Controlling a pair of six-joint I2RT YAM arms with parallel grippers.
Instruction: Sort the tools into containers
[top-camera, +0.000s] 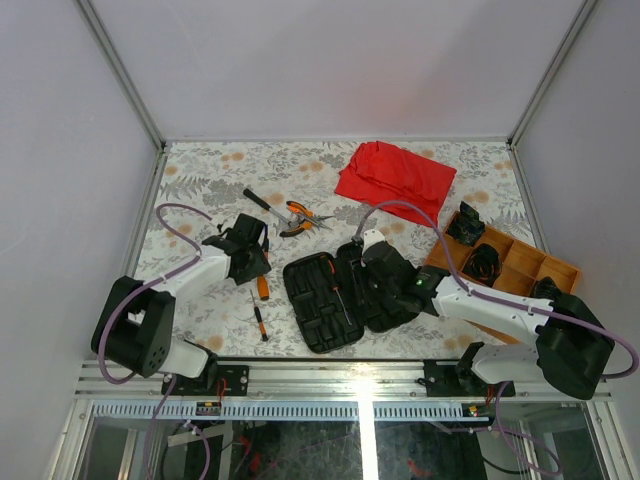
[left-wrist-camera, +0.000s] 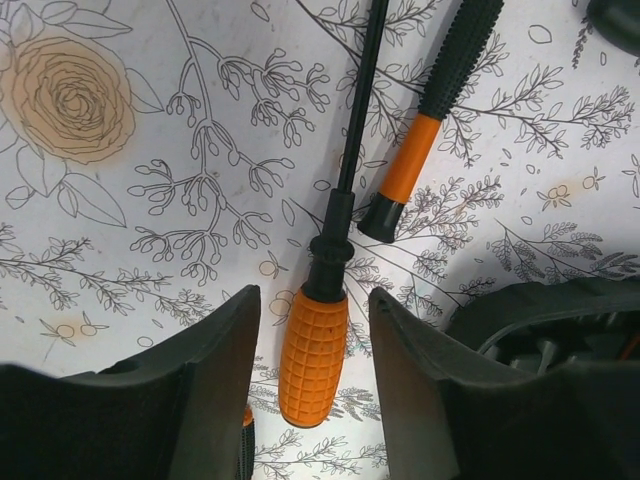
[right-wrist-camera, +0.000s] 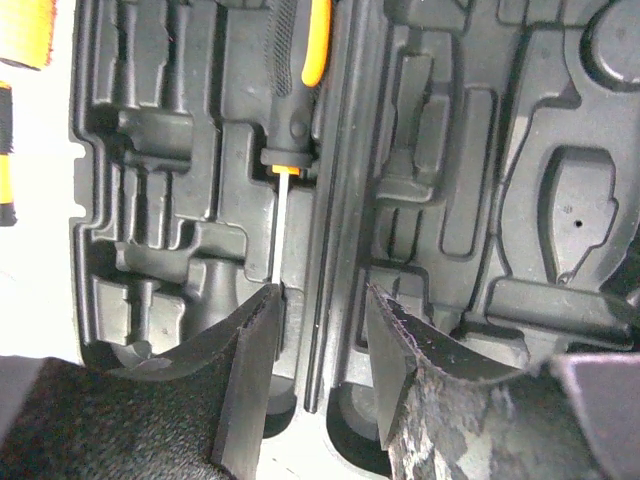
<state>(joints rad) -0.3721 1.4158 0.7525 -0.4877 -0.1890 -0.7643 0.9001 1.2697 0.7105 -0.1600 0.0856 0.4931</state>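
The black tool case (top-camera: 322, 300) lies open in the middle, with one slim black-and-orange screwdriver (top-camera: 343, 300) in a slot; that screwdriver also shows in the right wrist view (right-wrist-camera: 292, 90). My right gripper (top-camera: 368, 272) is open and empty over the case's hinge line (right-wrist-camera: 320, 370). My left gripper (top-camera: 250, 262) is open, its fingers (left-wrist-camera: 215, 380) either side of an orange-handled screwdriver (left-wrist-camera: 313, 355) lying on the table, not touching it. A second black-and-orange screwdriver (left-wrist-camera: 430, 120) lies beside it. Orange-handled pliers (top-camera: 300, 216), a black-handled hammer and a small screwdriver (top-camera: 259, 322) lie on the table.
A red cloth (top-camera: 395, 175) lies at the back. A wooden compartment tray (top-camera: 520, 262) with dark items stands at the right, beside my right arm. The floral tabletop (top-camera: 200, 180) is ringed by white walls.
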